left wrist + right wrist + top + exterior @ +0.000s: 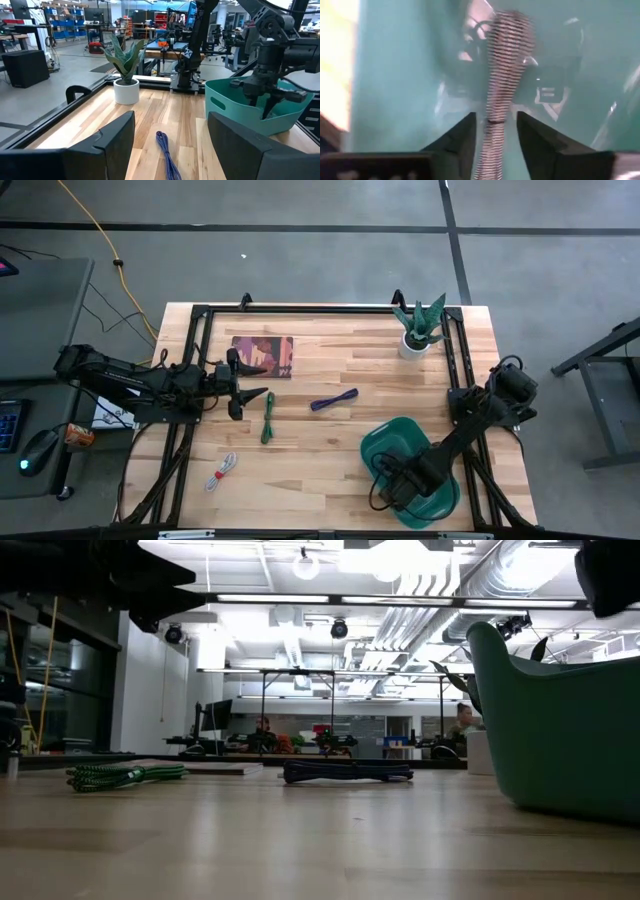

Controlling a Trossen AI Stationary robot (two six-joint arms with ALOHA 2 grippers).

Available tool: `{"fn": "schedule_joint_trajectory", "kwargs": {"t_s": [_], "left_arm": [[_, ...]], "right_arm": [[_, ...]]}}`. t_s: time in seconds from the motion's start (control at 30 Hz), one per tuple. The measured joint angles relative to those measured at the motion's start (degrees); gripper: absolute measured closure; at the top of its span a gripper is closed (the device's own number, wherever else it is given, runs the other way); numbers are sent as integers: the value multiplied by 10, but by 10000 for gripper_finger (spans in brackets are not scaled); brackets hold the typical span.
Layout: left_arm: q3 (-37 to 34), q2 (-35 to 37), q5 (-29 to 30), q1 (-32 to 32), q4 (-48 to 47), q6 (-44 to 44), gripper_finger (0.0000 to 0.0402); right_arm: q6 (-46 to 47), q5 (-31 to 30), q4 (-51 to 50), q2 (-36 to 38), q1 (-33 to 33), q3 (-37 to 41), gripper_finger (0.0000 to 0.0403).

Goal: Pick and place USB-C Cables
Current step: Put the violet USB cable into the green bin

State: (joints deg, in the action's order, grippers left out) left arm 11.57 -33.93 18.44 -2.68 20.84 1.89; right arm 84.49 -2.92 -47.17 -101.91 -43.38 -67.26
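The green cable [268, 418] [125, 775], the purple cable [334, 400] [347, 772] [167, 155] and the white-and-red cable [222, 471] lie flat on the wooden table. My left gripper [262, 380] [170, 145] hovers open near the table's left side. It is just beyond the green cable's far end and points at the purple cable. My right gripper [395, 480] [496, 125] [432, 442] is down inside the teal tub [235, 107]. It is open, and the striped silver-grey cable [507, 60] runs between its fingers. My right gripper points down into the tub. The silver-grey cable's near part [492, 135] lies along the gap between its fingers, with a little space on both sides. I cannot tell whether either finger touches it.
A potted plant [418, 330] [125, 75] stands at the far right corner. A flat picture card [263, 356] lies far left, beside my left gripper. Black frame rails [455, 370] run along the table's edges. Bare wood lies between the cables and the tub.
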Motion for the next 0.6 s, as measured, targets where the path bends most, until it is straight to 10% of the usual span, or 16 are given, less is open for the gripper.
{"fn": "schedule_joint_trajectory", "kwargs": {"t_s": [0.3,0.6], "left_arm": [[0,0,0,0,0,0,171],[0,0,1,0,0,-1,171]], "right_arm": [[-114,-28,-152,0,7,-147,201],[-202,-260,-264,1,42,-287,203]]}}
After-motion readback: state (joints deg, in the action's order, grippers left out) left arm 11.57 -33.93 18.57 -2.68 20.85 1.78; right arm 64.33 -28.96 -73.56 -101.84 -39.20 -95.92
